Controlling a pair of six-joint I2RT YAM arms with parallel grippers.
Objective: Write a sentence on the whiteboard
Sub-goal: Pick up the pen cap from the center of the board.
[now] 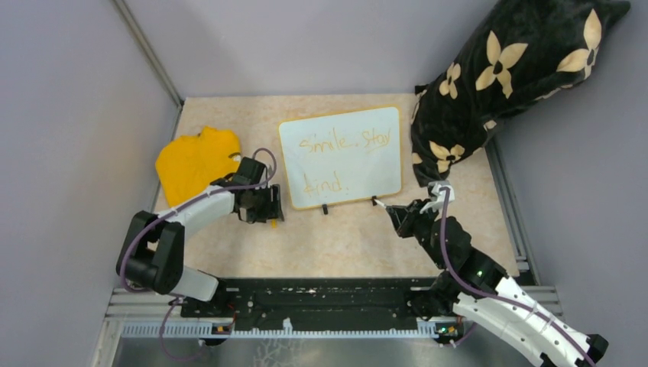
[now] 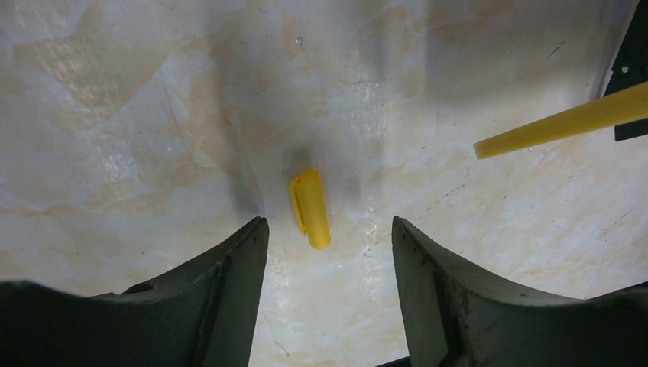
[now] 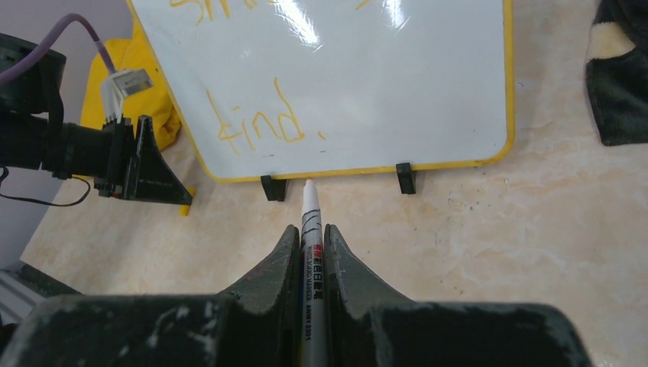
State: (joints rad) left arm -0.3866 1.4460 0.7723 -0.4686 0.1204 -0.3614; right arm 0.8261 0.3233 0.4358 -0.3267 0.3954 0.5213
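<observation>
The whiteboard (image 1: 374, 172) stands propped up on the marbled surface (image 1: 344, 248) just above the middle of the top view, its two black feet along its lower edge. The sentence (image 1: 327, 143) runs across it in thin orange strokes – "Smile, Stay" on the upper line and "kind." at the lower left.

The right end effector (image 3: 310, 231) is clenched on a white marker (image 3: 309, 200), the barrel pinched between both fingers. In the right wrist view the marker's tip points up the frame at the board's lower edge, close to the left foot; whether it touches cannot be told.

The left end effector (image 2: 328, 223) stands released, jaws apart and gripping nothing. In its wrist view a small yellow cap (image 2: 310, 208) lies on the surface at the centre of the frame, in the gap just ahead of the fingertips and touching neither finger.

In the top view a yellow cloth (image 1: 195, 160) lies crumpled at the left, beside the board and behind the left arm – a black pillow with cream flowers (image 1: 504, 76) leans in the upper right corner, just beside the board's right edge.
</observation>
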